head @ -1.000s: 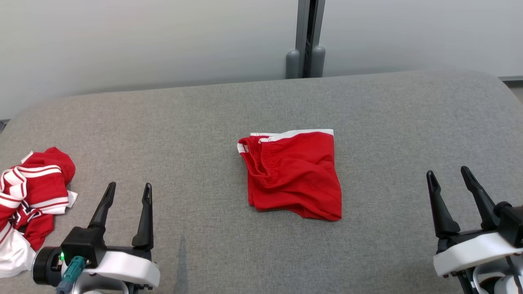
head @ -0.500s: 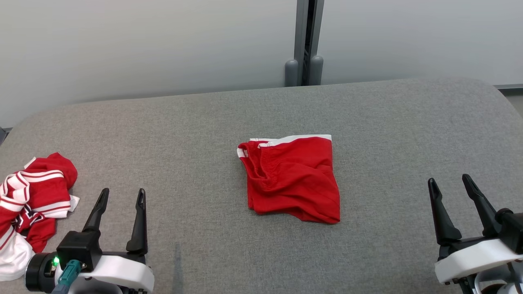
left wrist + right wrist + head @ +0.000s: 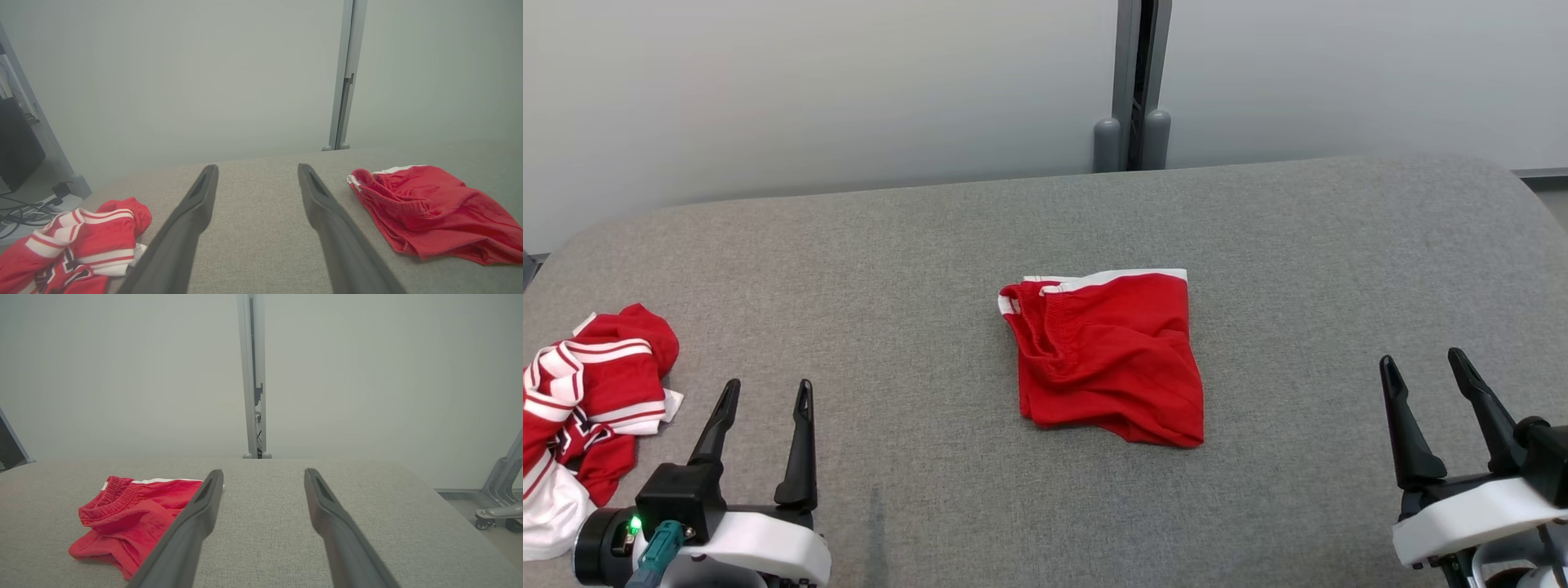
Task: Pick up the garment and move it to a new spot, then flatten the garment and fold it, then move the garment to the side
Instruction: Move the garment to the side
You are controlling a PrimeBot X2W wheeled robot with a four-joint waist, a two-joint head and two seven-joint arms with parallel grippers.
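At the middle of the grey table the red garment is laid, seemingly folded. To be moved aside, all layers should be pinched together. The left gripper and right gripper, by the near corners, are spread wide, nothing held.

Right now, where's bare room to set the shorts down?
Free: grey table right of the red shorts, up to the right gripper; also the far strip behind them. Crowded: left edge, crumpled red-and-white jersey beside the left gripper.
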